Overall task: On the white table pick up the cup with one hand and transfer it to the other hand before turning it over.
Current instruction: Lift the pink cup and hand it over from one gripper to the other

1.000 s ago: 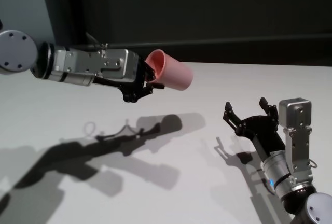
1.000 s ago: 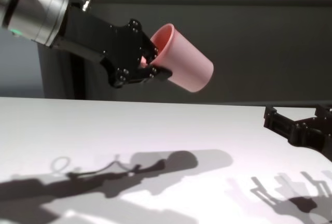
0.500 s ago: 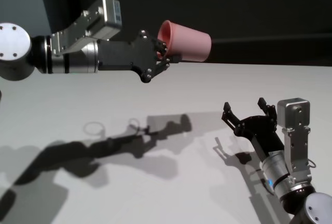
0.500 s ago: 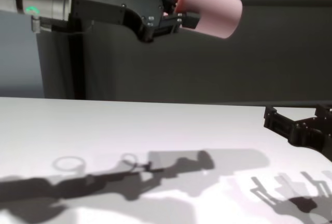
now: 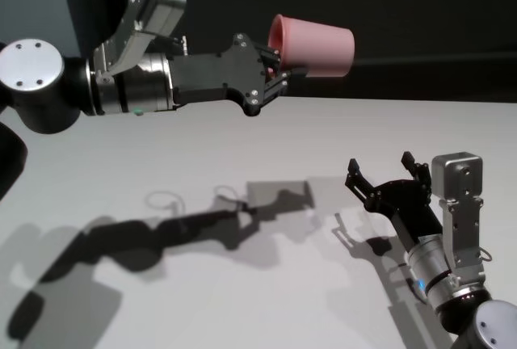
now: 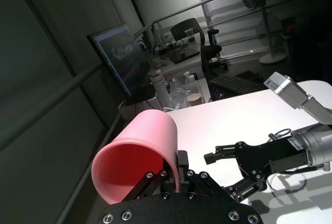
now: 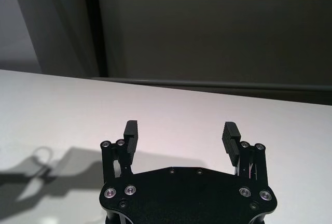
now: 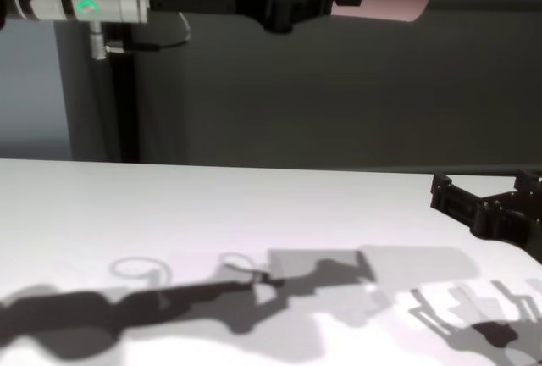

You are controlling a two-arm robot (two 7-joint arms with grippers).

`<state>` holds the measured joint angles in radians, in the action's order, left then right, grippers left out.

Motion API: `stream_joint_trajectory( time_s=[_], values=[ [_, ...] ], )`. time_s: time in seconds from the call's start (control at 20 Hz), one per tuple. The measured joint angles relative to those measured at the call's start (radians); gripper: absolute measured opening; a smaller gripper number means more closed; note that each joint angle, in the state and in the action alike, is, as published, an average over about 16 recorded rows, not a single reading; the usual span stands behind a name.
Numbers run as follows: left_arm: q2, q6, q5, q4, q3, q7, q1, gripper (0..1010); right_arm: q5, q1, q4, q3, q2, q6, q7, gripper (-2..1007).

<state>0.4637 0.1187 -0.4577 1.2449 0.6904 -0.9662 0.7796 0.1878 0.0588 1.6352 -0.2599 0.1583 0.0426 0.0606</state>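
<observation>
The cup point(image 5: 313, 45) is clamped at its rim by the left gripper point(image 5: 279, 70), held on its side high above the white table point(image 5: 202, 163). The right gripper point(image 5: 386, 178) is spread wide, empty, near the tabletop. The cup's interior is shown best in the left wrist view.

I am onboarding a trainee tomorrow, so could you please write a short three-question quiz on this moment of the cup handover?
1. True or false: the cup rests on the white table.
2. Which gripper holds the cup? A) left gripper B) right gripper C) both
3. Fill in: the right gripper's fingers are ___.

Key:
1. False: it is held on its side, high above the table.
2. A: clamped on the cup's rim.
3. Open: spread, empty, low near the table.
</observation>
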Motion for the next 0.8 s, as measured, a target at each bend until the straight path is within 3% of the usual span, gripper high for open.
stream_joint_trajectory(
  time_s=[0.35,0.8],
  values=[
    [-0.024,-0.039,-0.081,-0.028,-0.002,-0.015,-0.008,48,0.0,0.0,0.0,0.0,0.0,0.0,0.0,1002],
    [-0.035,-0.062,-0.136,-0.055,0.003,-0.022,-0.007,48,0.0,0.0,0.0,0.0,0.0,0.0,0.0,1002]
  ],
)
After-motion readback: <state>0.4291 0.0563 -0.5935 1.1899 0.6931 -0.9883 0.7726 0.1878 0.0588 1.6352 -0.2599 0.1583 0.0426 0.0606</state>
